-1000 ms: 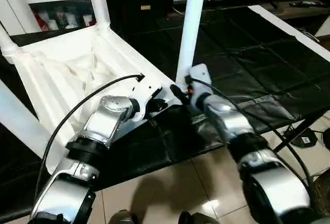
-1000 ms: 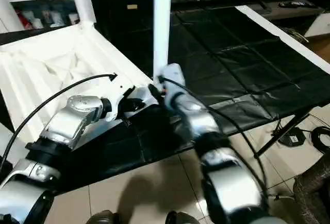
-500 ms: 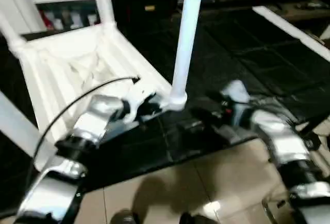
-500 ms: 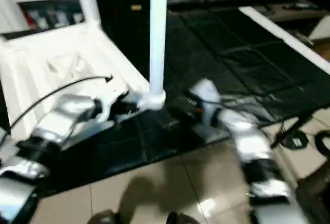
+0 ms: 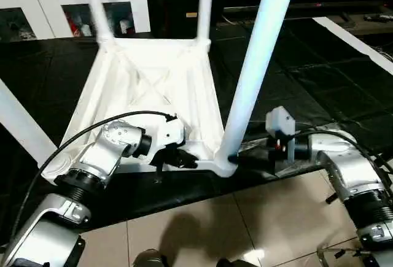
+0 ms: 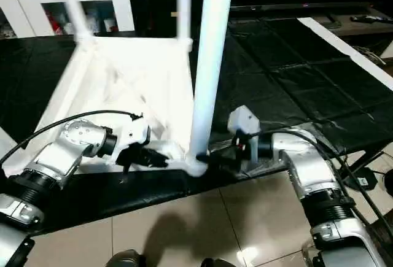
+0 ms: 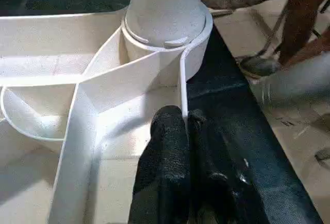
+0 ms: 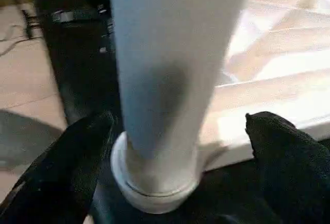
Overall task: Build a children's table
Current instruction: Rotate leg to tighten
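Note:
The white table top lies upside down on the black-covered surface, ribbed underside up, with legs standing in its corner sockets. The near right leg rises from its socket. My left gripper is shut on the thin rim wall just beside that socket, one black finger on each side. My right gripper is open, its two fingers standing on either side of the leg's base without touching it. Two far legs and a left leg also stand up.
A white cabinet with glass doors stands behind the table top. The black cover stretches away to the right, with a white strip at its edge. Tiled floor lies below the near edge, with shoes and a cable on it.
The head view has shifted. My right gripper drew back to the right from the leg's base, then came in again, open around it. My left gripper stays on the rim.

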